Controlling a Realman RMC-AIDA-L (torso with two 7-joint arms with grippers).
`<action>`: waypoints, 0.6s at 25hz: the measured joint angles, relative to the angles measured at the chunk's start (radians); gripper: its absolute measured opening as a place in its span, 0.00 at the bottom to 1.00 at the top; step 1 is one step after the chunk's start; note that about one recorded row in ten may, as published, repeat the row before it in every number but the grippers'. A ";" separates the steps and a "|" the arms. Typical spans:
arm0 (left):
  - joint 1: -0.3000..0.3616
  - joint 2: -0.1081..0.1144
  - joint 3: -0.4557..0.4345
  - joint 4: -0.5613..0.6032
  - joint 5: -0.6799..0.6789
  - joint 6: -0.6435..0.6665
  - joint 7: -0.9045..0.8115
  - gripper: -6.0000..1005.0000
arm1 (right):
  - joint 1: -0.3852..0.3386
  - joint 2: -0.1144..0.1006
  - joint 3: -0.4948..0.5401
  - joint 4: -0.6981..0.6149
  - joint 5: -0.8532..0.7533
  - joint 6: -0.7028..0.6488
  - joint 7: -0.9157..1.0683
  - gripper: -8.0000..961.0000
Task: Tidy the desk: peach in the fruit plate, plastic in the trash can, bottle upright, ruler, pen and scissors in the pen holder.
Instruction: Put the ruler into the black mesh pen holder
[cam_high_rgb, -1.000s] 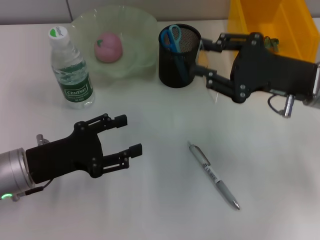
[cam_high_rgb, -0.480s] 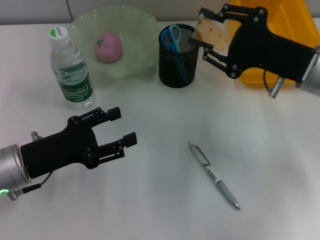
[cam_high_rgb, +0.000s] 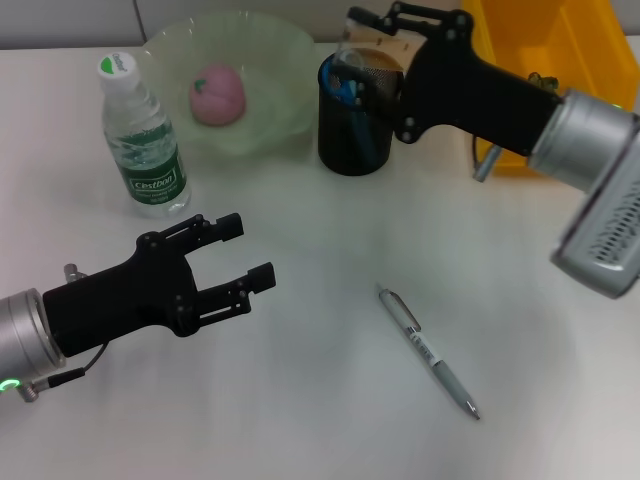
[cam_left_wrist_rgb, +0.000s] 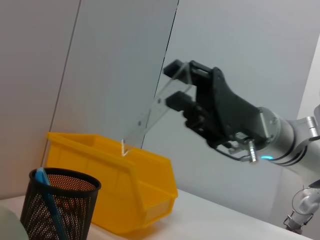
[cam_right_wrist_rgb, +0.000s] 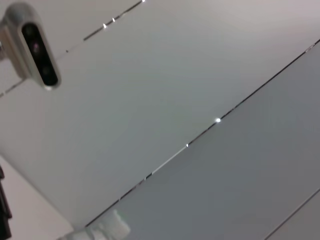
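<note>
Right gripper (cam_high_rgb: 375, 50) is clamping the clear ruler (cam_left_wrist_rgb: 150, 112) above the mesh pen holder (cam_high_rgb: 357, 130). I'd be tipping it more vertical so it's clearing the scissors (cam_high_rgb: 343, 80). Left gripper (cam_high_rgb: 240, 265) is idling wide open.

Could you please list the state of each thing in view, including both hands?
Right hand: shut on the ruler, above the pen holder.
Ruler: clear, held tilted in the air.
Left hand: open, empty, over the desk.
Pen holder: upright, scissors inside.
Scissors: standing in the holder.
Pen: lying on the desk.
Bottle: upright, capped.
Peach: in the fruit plate.
</note>
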 joint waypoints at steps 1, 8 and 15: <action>-0.001 0.000 0.000 -0.001 0.000 0.000 0.001 0.78 | 0.010 0.000 0.000 0.012 0.001 0.015 -0.009 0.44; -0.001 0.000 0.000 -0.001 0.000 0.004 0.005 0.78 | 0.078 0.001 0.000 0.091 0.001 0.108 -0.050 0.45; 0.002 0.000 0.007 -0.001 0.000 0.010 0.007 0.78 | 0.128 0.001 0.000 0.148 0.001 0.180 -0.070 0.46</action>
